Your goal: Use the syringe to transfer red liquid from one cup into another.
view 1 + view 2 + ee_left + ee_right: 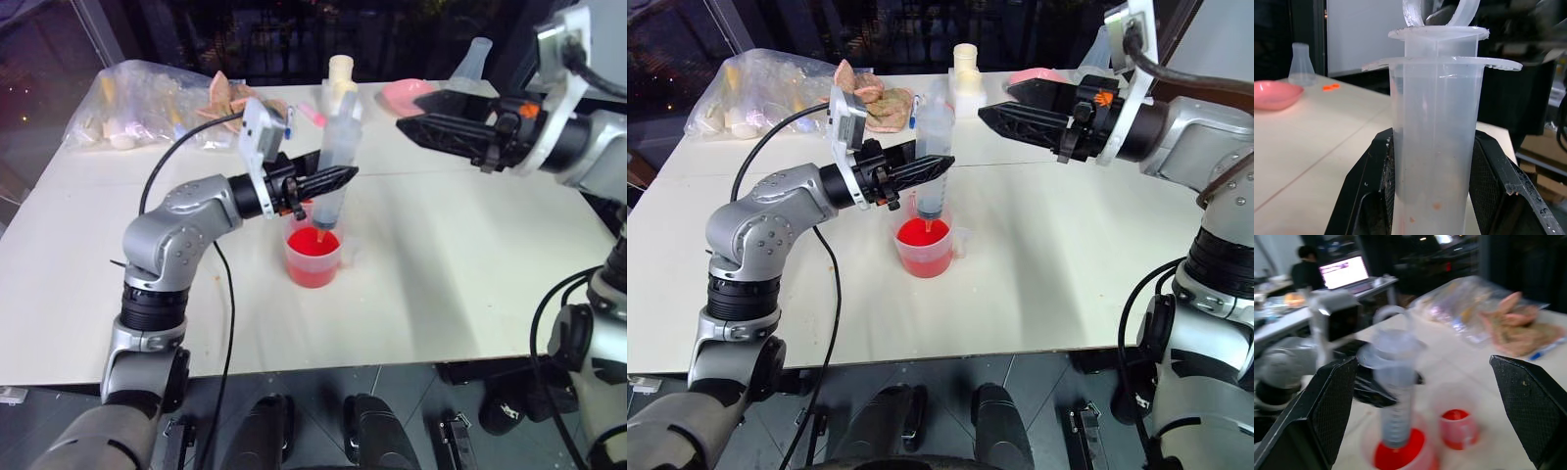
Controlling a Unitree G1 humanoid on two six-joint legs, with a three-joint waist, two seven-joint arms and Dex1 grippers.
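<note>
The large clear plastic syringe [337,166] with a thick barrel was held upright by the left end effector [328,182], whose two black fingers [1376,191] were closed tight against opposite sides of the barrel. Its small orange tip was pointed down into the larger translucent plastic measuring cup [314,257], where it was seen at or just into the surface of the bright, opaque red liquid [313,243]. The measuring cup was seen standing on the white bench [460,284], near its middle. In the right wrist view, the smaller clear plastic cup without a handle [1458,427] was seen just beside the measuring cup, with some red liquid in it as well. The right end effector [1004,110] was held in the air above the bench, off to the syringe's side and apart from it, its fingers spread wide with nothing between them. At the far edge of the bench a crumpled clear plastic bag [147,103], a shallow pink dish [407,94] and a small clear conical flask [473,61] were seen.
</note>
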